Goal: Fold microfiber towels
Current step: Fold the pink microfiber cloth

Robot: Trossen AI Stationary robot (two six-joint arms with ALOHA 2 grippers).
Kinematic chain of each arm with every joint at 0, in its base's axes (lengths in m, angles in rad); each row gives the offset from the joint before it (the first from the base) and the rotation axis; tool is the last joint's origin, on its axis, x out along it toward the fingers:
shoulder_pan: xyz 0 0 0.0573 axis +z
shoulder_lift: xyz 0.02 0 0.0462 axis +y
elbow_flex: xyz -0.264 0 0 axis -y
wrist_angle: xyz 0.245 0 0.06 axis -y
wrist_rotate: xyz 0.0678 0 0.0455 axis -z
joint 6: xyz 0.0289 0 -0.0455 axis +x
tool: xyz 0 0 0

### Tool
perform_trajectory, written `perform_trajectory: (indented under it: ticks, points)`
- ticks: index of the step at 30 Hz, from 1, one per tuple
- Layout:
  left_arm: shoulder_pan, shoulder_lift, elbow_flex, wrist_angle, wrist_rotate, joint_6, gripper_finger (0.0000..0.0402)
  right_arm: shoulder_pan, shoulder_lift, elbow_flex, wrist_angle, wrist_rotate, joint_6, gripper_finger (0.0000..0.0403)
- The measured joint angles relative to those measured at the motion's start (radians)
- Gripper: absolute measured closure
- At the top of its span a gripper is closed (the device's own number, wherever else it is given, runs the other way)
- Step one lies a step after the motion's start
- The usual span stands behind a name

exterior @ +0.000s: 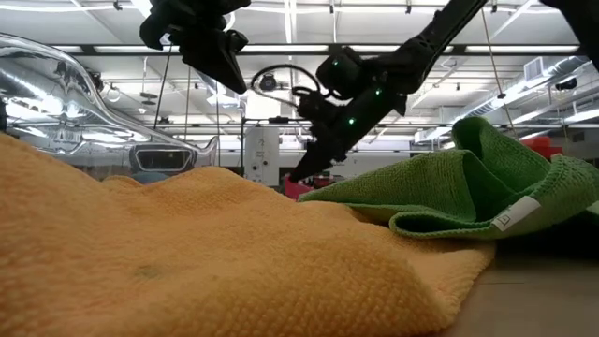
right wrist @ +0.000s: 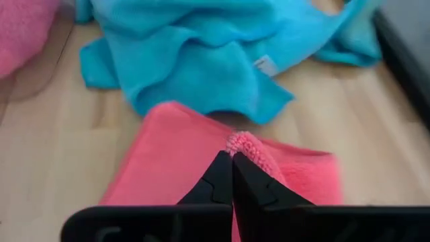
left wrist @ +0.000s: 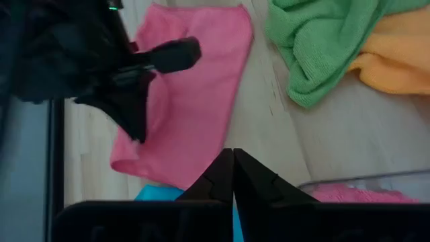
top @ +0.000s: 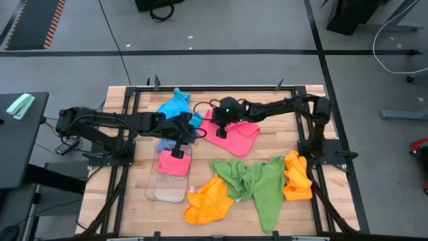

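Orange towel (exterior: 215, 262) is filling the low view's foreground, with a green towel (exterior: 468, 187) lying just behind it; from above, both are sprawling across the near part of the wooden tabletop (top: 281, 144). Farther back, the right claw (right wrist: 232, 156) is pinching a raised fold of the spread pink towel (right wrist: 175, 168), its fingers closed tight on the fabric. A crumpled sky blue towel (top: 176, 106) is sitting just beyond that. The left claw (top: 179, 151) is hanging with its fingers pressed together, holding nothing, over a clear plastic tray (top: 164, 191) where a folded pink towel (top: 174, 164) is resting.
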Motion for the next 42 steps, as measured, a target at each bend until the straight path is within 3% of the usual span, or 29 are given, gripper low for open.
perform_trajectory:
  ticks: [9,17,24,42]
  points:
    - [0.0,0.0,0.0,0.01,0.0,-0.017,0.0375,0.07,0.113,0.003,0.156,-0.028,0.041,0.04]
    - [0.0,0.0,0.0,0.013,0.0,-0.023,0.0389,0.107,0.167,0.087,0.163,-0.019,0.011,0.039]
    - [0.0,0.001,0.0,0.004,0.0,-0.055,0.0377,0.106,0.216,0.1,0.154,-0.011,0.007,0.0372]
    - [0.001,0.001,0.0,0.06,0.0,-0.105,0.0384,0.077,0.186,0.099,0.071,-0.045,0.048,0.0271]
